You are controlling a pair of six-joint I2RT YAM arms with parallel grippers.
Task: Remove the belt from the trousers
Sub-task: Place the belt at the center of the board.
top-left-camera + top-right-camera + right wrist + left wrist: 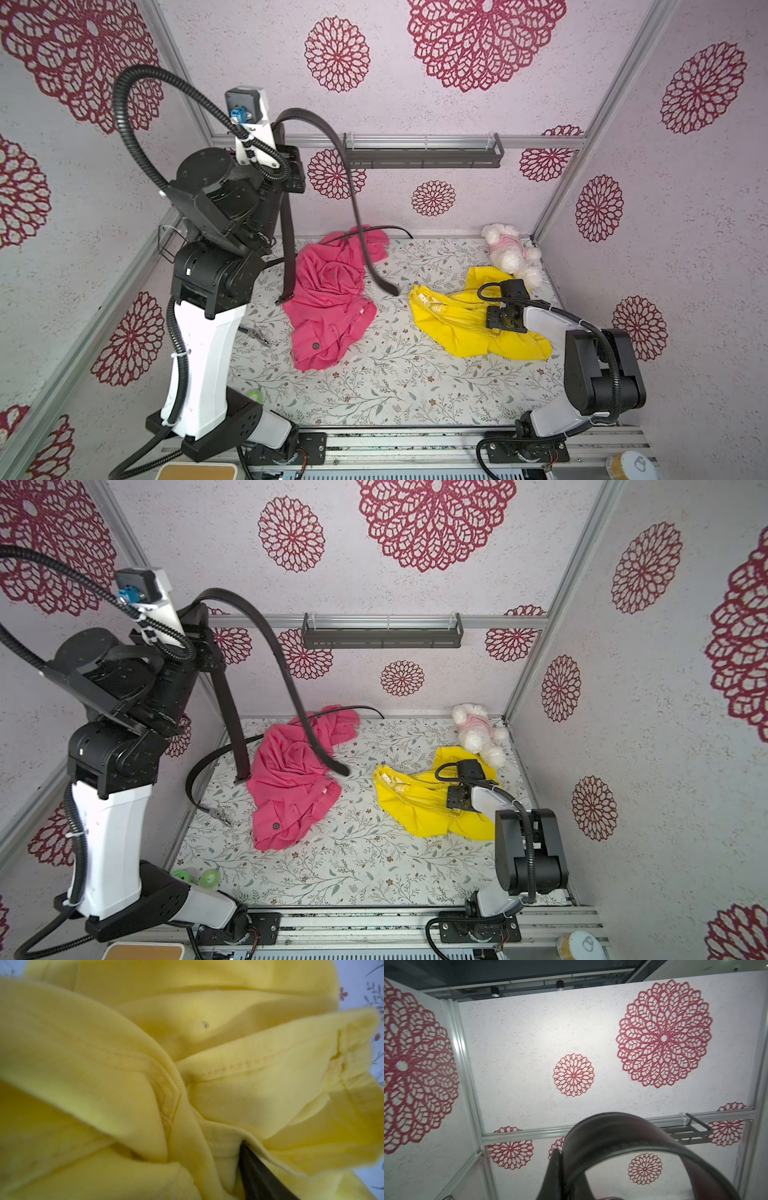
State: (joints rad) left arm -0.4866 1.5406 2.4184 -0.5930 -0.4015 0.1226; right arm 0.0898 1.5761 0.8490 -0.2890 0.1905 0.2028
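My left gripper [280,129] is raised high near the back left wall and is shut on a dark belt [356,208]. The belt arches over the gripper in the left wrist view [612,1132]. Its two ends hang down on either side of the crumpled pink trousers [328,303], free of them. My right gripper [500,322] presses into the yellow trousers [449,328] at the right. There one dark finger [259,1174] shows, well off centre; yellow folds [104,1064] hide the other, so the jaws stand apart with cloth between them.
A second black belt [191,779] curves from behind the pink trousers to a buckle [218,814] near the left wall. A white plush toy [513,253] lies at the back right. A grey rack [422,156] hangs on the back wall. Green items [210,877] sit by the left arm's base.
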